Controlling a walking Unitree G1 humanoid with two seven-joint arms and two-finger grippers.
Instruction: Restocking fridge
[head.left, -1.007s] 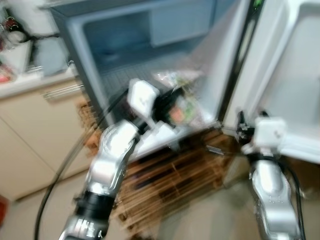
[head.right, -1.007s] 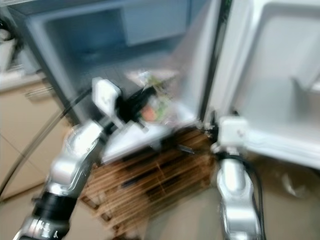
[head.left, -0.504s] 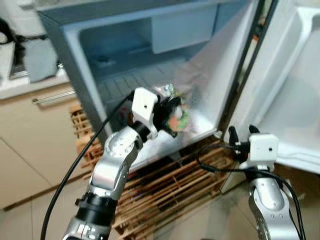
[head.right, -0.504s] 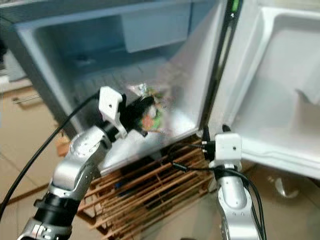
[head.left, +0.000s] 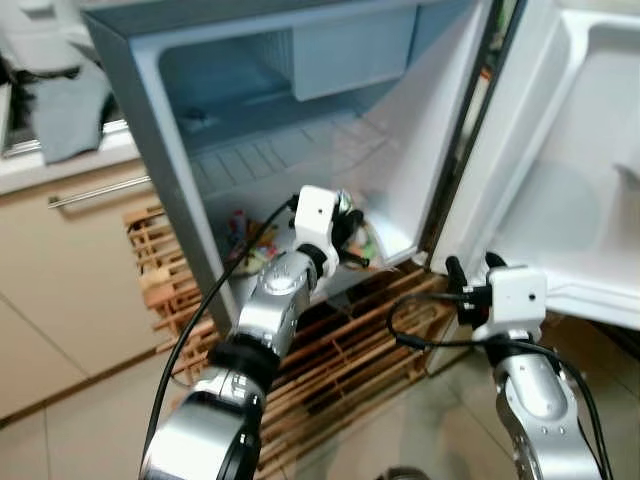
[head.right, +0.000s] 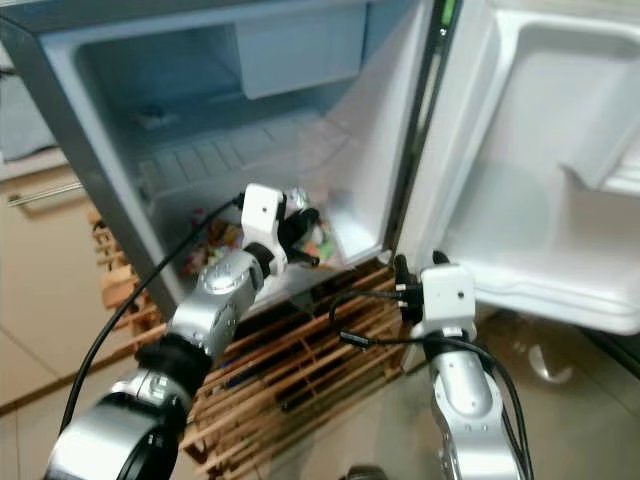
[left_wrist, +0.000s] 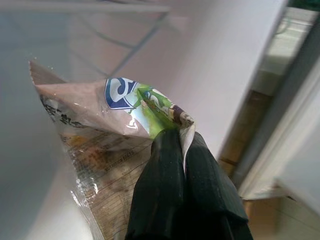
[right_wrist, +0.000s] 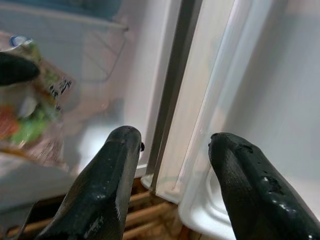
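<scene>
Left end effector (left_wrist: 182, 145): pinching food packet (left_wrist: 107, 145) corner inside fridge (head.left: 300, 150).
Right end effector (right_wrist: 172, 145): open, idle.
Risk: thin corner grip slips, packet drops.

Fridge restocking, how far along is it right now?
Done: the fridge door stands open, and colourful packets already lie on the fridge floor at the left. In hand: the left gripper is shut on a clear food bag, holding it inside the fridge near its front edge. Left: setting the bag down and letting go. The right gripper waits open by the door hinge.
</scene>
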